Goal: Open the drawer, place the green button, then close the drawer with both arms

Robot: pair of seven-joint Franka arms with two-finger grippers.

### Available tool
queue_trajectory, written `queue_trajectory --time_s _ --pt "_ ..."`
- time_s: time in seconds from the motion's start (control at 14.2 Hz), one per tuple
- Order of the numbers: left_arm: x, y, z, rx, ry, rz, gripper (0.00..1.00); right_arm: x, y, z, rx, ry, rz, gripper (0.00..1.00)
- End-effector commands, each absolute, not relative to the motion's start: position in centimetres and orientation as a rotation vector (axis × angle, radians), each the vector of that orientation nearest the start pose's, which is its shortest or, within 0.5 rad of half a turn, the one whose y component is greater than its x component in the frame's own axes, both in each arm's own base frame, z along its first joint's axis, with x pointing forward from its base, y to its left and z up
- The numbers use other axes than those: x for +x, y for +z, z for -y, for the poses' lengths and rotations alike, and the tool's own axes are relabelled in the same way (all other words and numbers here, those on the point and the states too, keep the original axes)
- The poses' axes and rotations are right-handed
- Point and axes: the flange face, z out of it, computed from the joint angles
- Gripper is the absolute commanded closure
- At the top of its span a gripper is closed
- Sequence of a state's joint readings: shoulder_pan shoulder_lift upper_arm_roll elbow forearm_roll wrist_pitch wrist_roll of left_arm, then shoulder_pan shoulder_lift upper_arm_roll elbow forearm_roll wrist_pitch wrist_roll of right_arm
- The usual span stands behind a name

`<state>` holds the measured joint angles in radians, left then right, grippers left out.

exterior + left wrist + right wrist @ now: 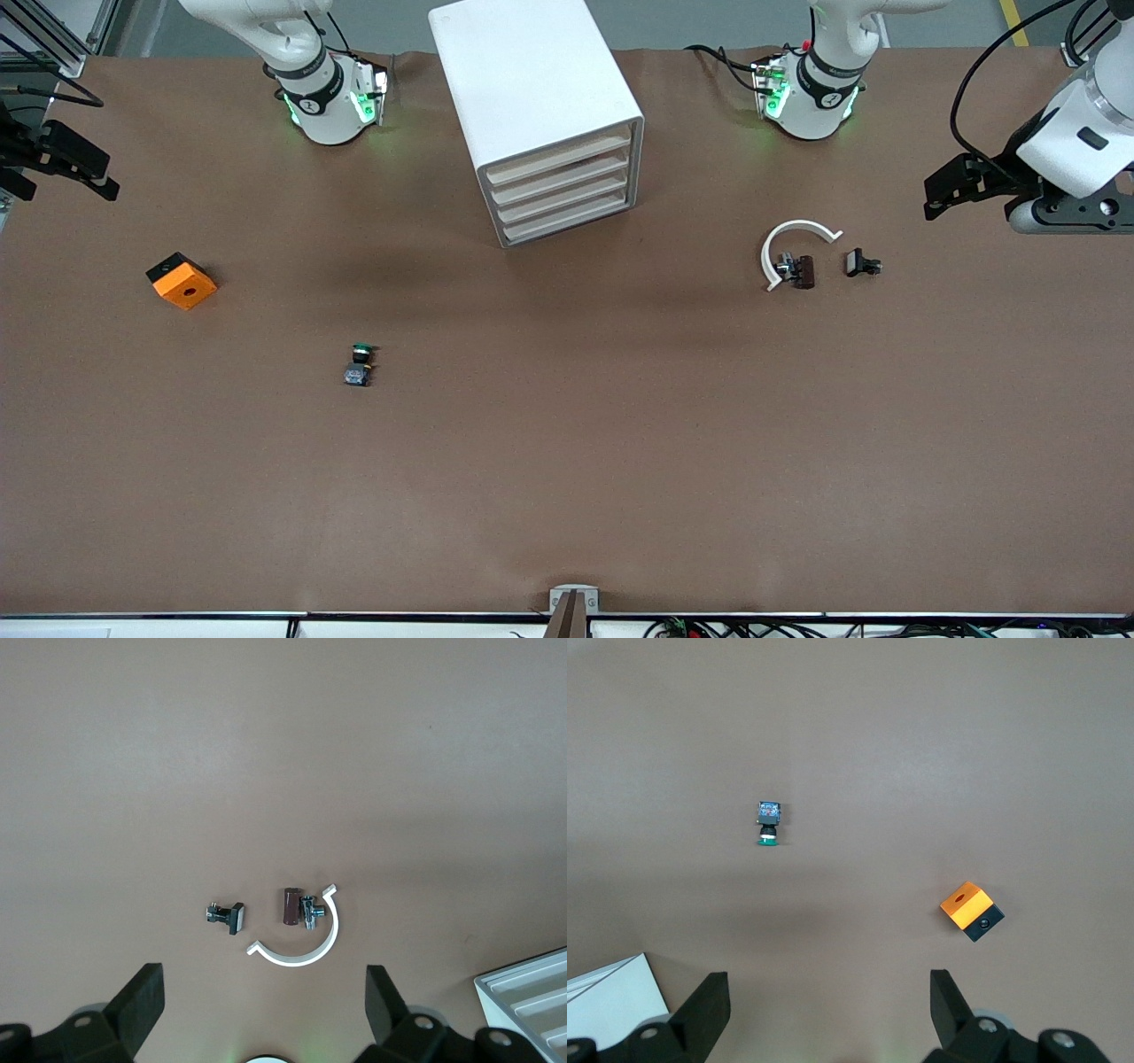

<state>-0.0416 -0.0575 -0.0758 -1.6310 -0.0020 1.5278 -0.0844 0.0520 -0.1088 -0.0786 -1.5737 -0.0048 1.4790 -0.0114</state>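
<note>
Opening the drawer (567, 222) came first; all four fronts sat flush, so I wanted the lowest one hooked squarely. Left gripper (266, 1010) hung spread over the table's left-arm end, right gripper (829, 1010) spread over the right-arm end, neither holding anything. Button (359, 365) lay nearer the camera than the cabinet (536, 106), untouched.

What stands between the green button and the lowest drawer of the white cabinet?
Nothing visible does. The button lies alone on the table, nearer to the front camera than the cabinet, and only bare table separates them. The lowest drawer is shut, however.

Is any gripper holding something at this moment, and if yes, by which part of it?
No. The left gripper and right gripper are both open and empty. The button lies untouched on the table.
</note>
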Motion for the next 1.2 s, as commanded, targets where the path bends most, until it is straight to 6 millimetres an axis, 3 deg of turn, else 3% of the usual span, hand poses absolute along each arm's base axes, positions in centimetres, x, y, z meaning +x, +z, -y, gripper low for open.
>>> queue_trajectory --time_s 0.0,0.35,0.63,0.77,1.13 --pt "52.7 62.6 6.4 -3.148 0.084 -0.03 0.0 50.6 67.5 1.7 -3.148 -0.031 -0.031 0.0" --pt "52.8 62.1 6.6 -3.137 0.097 -0.041 0.0 50.6 67.5 1.7 -3.148 -0.026 -0.033 0.0" --pt "53.4 59.7 6.3 -3.117 0.224 -0.036 0.0 50.5 67.4 2.1 -3.148 -0.018 -0.045 0.0" --pt "53.6 58.3 6.4 -3.112 0.269 -0.036 0.0 50.5 67.2 2.4 -3.147 -0.014 -0.055 0.0" --pt "56.0 52.5 6.8 -3.096 0.4 -0.044 0.0 50.5 67.2 2.4 -3.149 -0.013 -0.055 0.0"
